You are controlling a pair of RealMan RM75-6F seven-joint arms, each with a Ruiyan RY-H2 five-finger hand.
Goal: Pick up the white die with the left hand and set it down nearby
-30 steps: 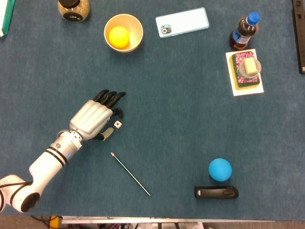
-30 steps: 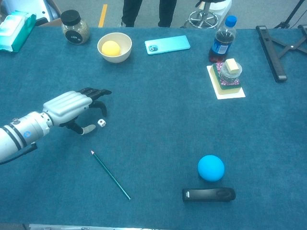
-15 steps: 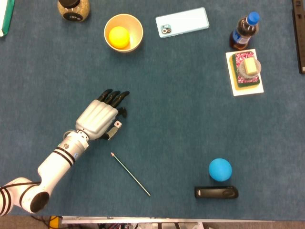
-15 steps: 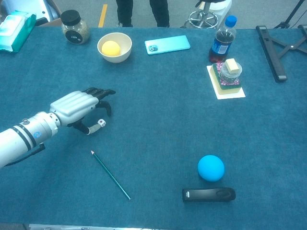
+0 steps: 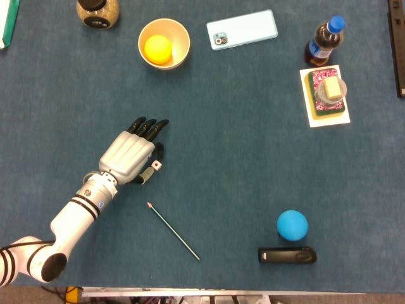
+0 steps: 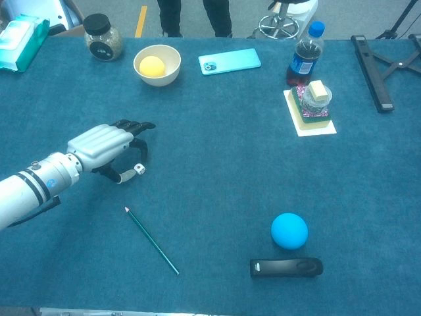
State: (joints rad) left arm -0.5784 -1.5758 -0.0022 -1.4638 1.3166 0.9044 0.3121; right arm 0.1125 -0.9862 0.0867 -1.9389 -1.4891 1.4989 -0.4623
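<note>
The white die (image 5: 156, 164) sits left of centre in the head view, tucked against the left hand (image 5: 130, 155), and in the chest view it looks pinched between the thumb and the dark fingers (image 6: 140, 139) curling down over it. It hasn't cleared the desk (image 5: 240, 139) yet. The grip looks like a fingertip pinch on a very small cube, so a straight, slow rise seems wise here; any twist of the wrist could squirt it out. The pencil (image 5: 173, 231) lies just below the hand, toward the lower middle of the frame, so bare cloth to the right or above looks like the safer landing spot. The right hand shows in neither view.
</note>
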